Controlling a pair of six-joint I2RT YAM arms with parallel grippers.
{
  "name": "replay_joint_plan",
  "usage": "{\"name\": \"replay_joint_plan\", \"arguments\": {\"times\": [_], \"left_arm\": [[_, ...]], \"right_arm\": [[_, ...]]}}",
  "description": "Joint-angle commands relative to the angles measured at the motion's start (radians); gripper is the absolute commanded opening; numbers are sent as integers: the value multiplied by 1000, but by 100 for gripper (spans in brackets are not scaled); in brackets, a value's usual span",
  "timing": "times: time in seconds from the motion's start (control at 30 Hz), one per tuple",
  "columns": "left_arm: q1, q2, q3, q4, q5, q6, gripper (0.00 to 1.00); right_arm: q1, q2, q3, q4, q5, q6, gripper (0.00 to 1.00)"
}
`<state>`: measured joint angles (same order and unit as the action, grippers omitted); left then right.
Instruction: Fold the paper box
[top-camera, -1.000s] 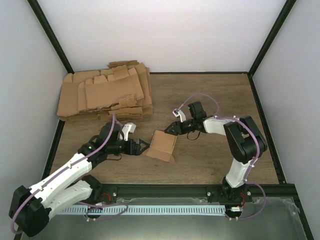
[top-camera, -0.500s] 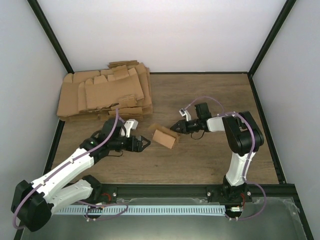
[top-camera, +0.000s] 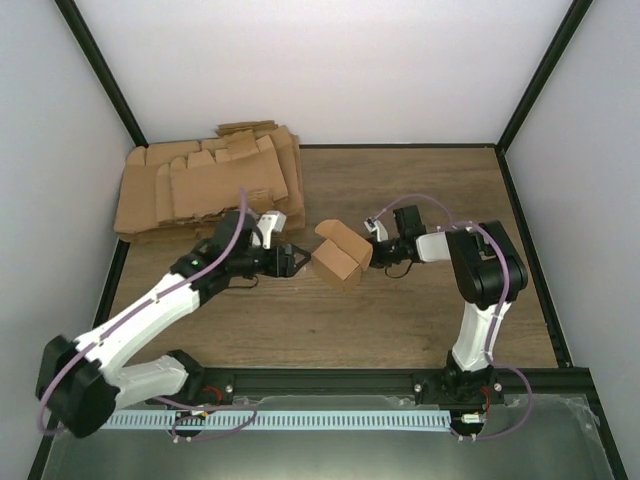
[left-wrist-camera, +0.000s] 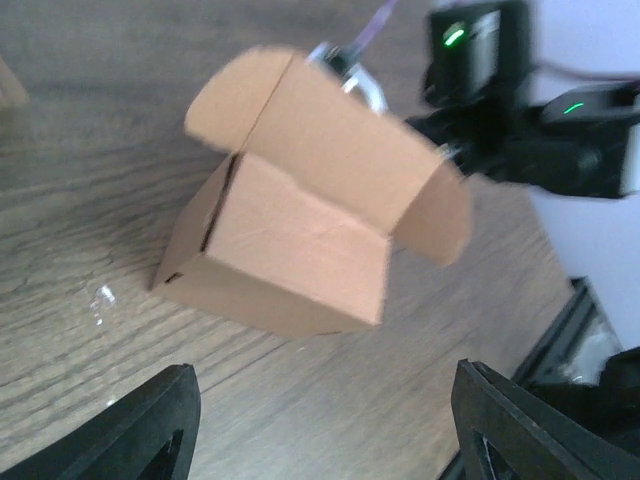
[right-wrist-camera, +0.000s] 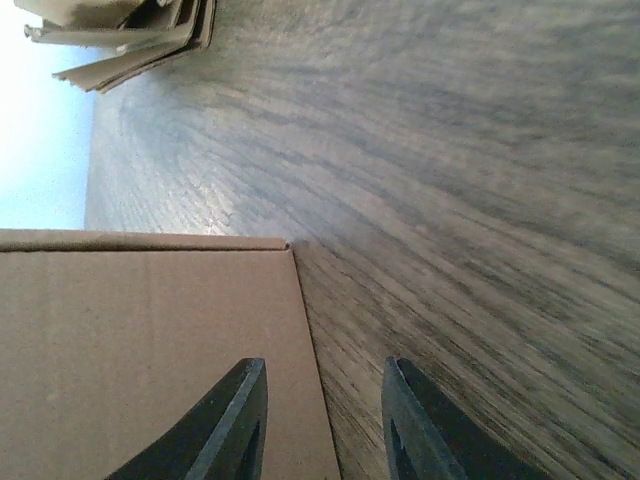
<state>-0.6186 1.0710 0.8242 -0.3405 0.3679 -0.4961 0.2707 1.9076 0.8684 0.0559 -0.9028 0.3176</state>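
Left pincer (top-camera: 297, 258): spread wide, nothing between the fingers, aimed straight at the paper box (top-camera: 338, 258) and still moving just short of its left face. From my left wrist the two dark fingers (left-wrist-camera: 150, 430) sit in the bottom corners and the box (left-wrist-camera: 290, 250) fills the middle. It is a small brown carton resting on the wooden surface (top-camera: 420, 310), with its top flap lifted and a side flap curling out to the right. Right pincer (top-camera: 371, 247): low against the far, right side of the box, by that flap. From my right wrist the fingers (right-wrist-camera: 235, 425) stand a narrow gap apart with nothing pinched. One lies over a flat cardboard panel of the box (right-wrist-camera: 140, 360), the other over bare surface, and the panel's edge runs through the gap. I cannot tell whether the tips touch the panel. The box sits between my two pincers, mid-surface. The pile of flat cardboard blanks (top-camera: 205, 190) lies well apart in the far left corner
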Motion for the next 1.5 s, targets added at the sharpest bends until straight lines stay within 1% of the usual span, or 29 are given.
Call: {"name": "replay_joint_plan", "arguments": {"times": [0.0,0.1,0.27,0.37,0.5,0.6,0.67,0.73,0.83,0.93,0.97,1.03,1.13,1.27,1.37,1.47], "left_arm": [[-3,131,-35,77,-17,-2,67],[-2,206,-19,120,-39,-10,56],[-2,306,18,191,-37,-16,53],[0,341,29,219,-42,-15,52],[1,380,56,223,-29,-8,49],[2,408,64,232,-24,-4,47],[2,426,68,239,-23,-3,46],[2,445,71,248,-25,-2,45],[1,472,79,255,-30,-2,43],[0,500,86,256,-21,-2,42],[-1,508,88,257,-17,-3,42],[-2,524,91,256,-14,-4,41],[-6,545,93,257,-8,-10,41],[-12,575,103,246,-16,-15,40],[-17,602,113,225,-33,-15,40],[-22,621,127,199,-56,-18,39]], "right_arm": [[-18,-65,25,-27,89,16,34],[-21,-108,34,-60,167,11,35],[-22,-194,66,-122,247,1,38],[-22,-266,62,-129,267,21,45],[-21,-337,59,-148,257,26,49],[-19,-386,64,-152,220,24,53],[-17,-409,72,-165,205,29,58],[-10,-425,80,-189,198,34,65],[31,-453,80,-226,212,8,73],[88,-476,59,-258,263,-22,77],[101,-485,47,-262,276,-29,82],[124,-496,27,-277,321,-42,85],[165,-510,6,-312,441,-64,92],[216,-544,-30,-336,563,-73,95],[252,-574,-63,-336,650,-44,99],[271,-594,-108,-314,705,-6,99]]}}
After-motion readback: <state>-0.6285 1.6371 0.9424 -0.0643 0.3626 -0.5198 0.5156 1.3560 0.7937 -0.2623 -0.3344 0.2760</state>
